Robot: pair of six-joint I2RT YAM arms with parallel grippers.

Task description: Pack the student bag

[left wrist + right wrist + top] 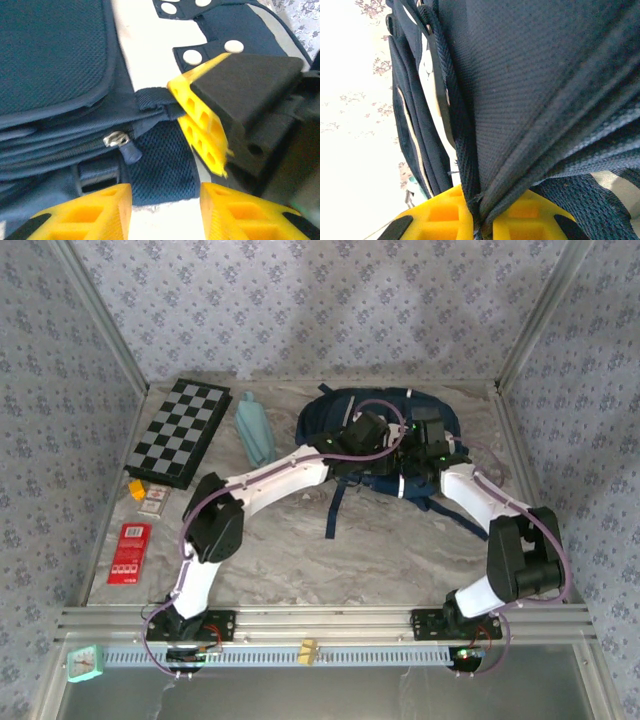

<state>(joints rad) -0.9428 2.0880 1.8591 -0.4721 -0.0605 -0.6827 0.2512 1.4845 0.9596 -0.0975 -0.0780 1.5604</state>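
The student bag (340, 420), navy blue with white patches, lies at the back of the table right of centre. Both arms reach onto it. My left gripper (385, 445) stands open over the bag; in the left wrist view its yellow fingers (105, 212) frame navy mesh (162, 167) without touching it, and a silver zipper pull (116, 139) lies just beyond them. My right gripper (422, 452) is shut on a fold of the bag's fabric. In the right wrist view that fabric (520, 100) and a dark webbing strap (465, 160) run down between the pads (440, 215). The left wrist view shows the right gripper's fingers (200, 125) pinching a dark loop (152, 97).
A black-and-white chessboard (183, 430) lies at the back left, with a teal folded item (255, 430) beside it. A small orange object (136, 490), a small card box (153, 500) and a red packet (130, 552) sit along the left edge. A bag strap (335, 510) trails toward the table's front.
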